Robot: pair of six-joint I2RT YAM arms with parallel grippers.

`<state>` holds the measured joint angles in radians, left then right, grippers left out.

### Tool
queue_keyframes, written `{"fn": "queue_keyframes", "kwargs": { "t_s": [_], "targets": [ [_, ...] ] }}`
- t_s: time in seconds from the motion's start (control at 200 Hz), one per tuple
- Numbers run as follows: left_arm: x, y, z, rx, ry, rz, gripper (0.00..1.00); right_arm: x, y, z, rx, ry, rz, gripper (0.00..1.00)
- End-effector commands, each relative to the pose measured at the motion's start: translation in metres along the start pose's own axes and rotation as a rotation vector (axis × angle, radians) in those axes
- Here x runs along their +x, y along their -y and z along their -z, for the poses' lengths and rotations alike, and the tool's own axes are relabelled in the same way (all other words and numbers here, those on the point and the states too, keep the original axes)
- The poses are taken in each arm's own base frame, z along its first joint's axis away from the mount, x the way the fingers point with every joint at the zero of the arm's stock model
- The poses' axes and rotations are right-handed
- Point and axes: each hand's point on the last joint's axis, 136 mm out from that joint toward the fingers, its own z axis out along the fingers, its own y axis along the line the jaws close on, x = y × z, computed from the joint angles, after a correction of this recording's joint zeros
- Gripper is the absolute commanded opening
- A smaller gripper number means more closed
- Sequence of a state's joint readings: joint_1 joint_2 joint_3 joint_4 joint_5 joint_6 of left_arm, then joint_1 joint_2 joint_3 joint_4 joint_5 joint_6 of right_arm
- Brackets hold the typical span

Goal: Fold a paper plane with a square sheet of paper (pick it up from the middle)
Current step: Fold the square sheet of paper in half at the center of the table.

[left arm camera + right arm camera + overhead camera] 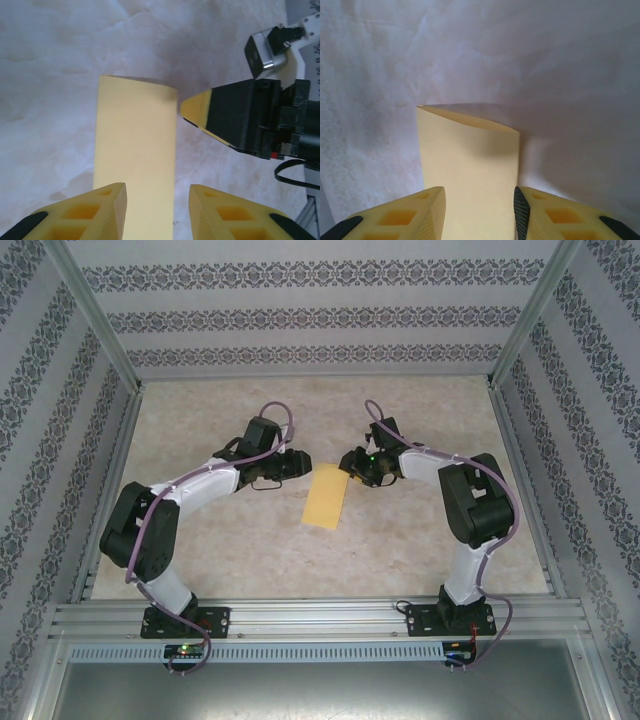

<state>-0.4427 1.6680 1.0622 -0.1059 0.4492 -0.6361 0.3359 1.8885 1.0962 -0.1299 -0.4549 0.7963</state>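
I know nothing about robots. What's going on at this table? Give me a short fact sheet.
Item: sheet of paper, yellow, folded into a narrow strip
Where: lying on the table, between the two arms
Left gripper: open, at the strip's far end
Right gripper: open, facing the left one across that end
Held: nothing, as far as the pictures show
Plane: not yet formed
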Motion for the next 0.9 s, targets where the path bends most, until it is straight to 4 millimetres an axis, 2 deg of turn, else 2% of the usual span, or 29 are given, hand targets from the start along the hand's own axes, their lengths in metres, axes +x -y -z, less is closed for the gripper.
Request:
{"fn": "queue_keyframes", "kwargs": {
  "t_s": [0.0, 0.145, 0.265, 0.395, 0.505, 0.599, 0.664, 0.744, 0.824, 0.894],
  "targets": [
    [0.001, -0.022, 0.005, -0.074, 0.015, 0.02, 0.39, 0.001, 0.007, -0.003, 0.05, -0.014, 0.009, 0.42],
    [0.002, -0.022, 0.002, -0.073, 0.009, 0.028, 0.39, 0.003, 0.002, -0.014, 0.018, -0.047, 0.016, 0.42],
    [0.003, -0.022, 0.002, -0.073, 0.002, 0.028, 0.39, 0.005, -0.017, -0.019, -0.019, -0.069, 0.071, 0.42],
    [0.005, -0.024, 0.0, -0.076, -0.009, 0.031, 0.38, 0.004, -0.028, -0.027, -0.037, -0.098, 0.085, 0.41],
    [0.006, -0.024, 0.0, -0.075, -0.013, 0.033, 0.38, 0.004, -0.034, -0.034, -0.015, -0.123, 0.117, 0.41],
    [0.008, -0.025, 0.0, -0.076, -0.017, 0.033, 0.38, 0.003, -0.029, -0.037, 0.008, -0.133, 0.114, 0.41],
    [0.008, -0.025, 0.0, -0.078, -0.02, 0.033, 0.37, -0.001, -0.023, -0.031, 0.041, -0.116, 0.117, 0.42],
    [0.009, -0.027, -0.001, -0.083, -0.02, 0.036, 0.37, -0.009, -0.022, -0.011, 0.066, -0.066, 0.131, 0.44],
    [0.01, -0.03, -0.003, -0.084, -0.019, 0.047, 0.37, -0.015, -0.031, 0.016, 0.049, -0.012, 0.152, 0.46],
    [0.011, -0.032, -0.006, -0.064, -0.019, 0.077, 0.38, -0.009, -0.037, 0.029, 0.007, 0.007, 0.166, 0.45]
  ]
}}
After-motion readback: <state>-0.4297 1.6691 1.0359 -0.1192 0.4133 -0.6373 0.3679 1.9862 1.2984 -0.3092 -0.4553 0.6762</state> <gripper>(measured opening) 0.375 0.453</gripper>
